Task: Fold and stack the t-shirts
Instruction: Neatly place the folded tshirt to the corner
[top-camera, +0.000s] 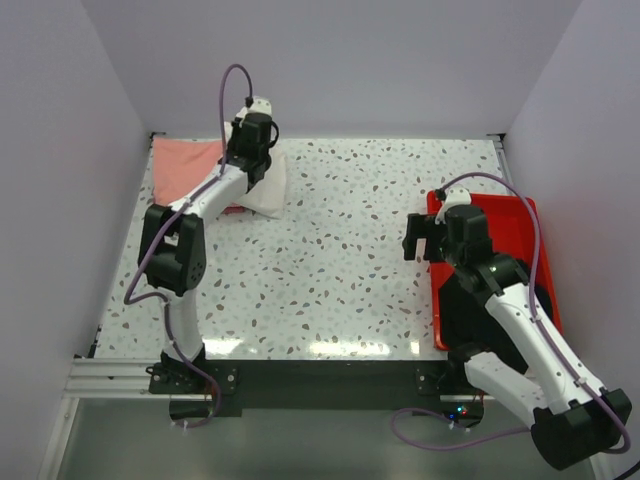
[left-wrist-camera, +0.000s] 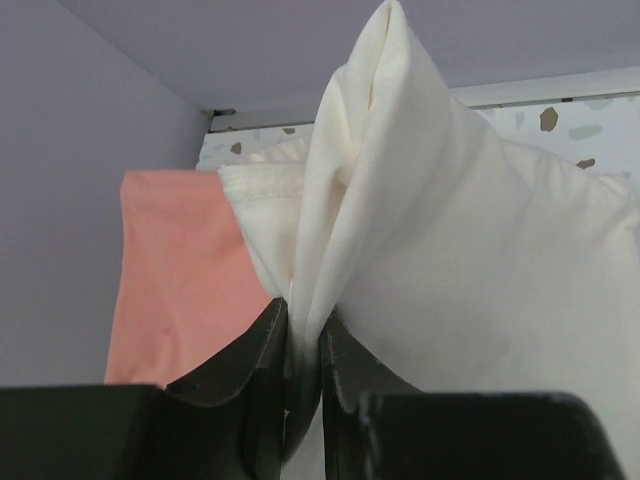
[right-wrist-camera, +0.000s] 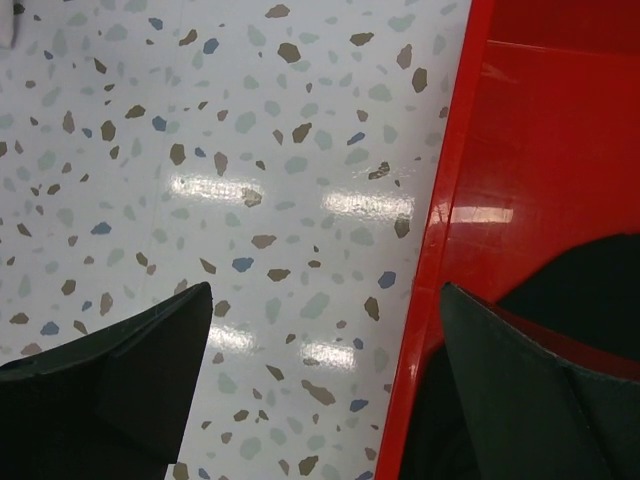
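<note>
A cream-white t-shirt (left-wrist-camera: 470, 250) is bunched up at the far left of the table, seen from above as a white bundle (top-camera: 268, 192). My left gripper (left-wrist-camera: 303, 325) is shut on a pinched fold of it, and the cloth rises in a peak above the jaws. My left gripper (top-camera: 250, 150) sits over the far-left corner. A salmon-pink t-shirt (left-wrist-camera: 175, 280) lies flat just left of the white one (top-camera: 185, 168). My right gripper (right-wrist-camera: 325, 310) is open with nothing between its fingers. It hovers over the left rim of the red tray (right-wrist-camera: 440, 250), at the right of the table (top-camera: 425, 240).
The red plastic tray (top-camera: 520, 215) sits at the right edge, partly covered by the right arm. The back wall (top-camera: 350, 70) and the left wall stand close to the shirts. Speckled tabletop (top-camera: 340, 260) stretches between the two arms.
</note>
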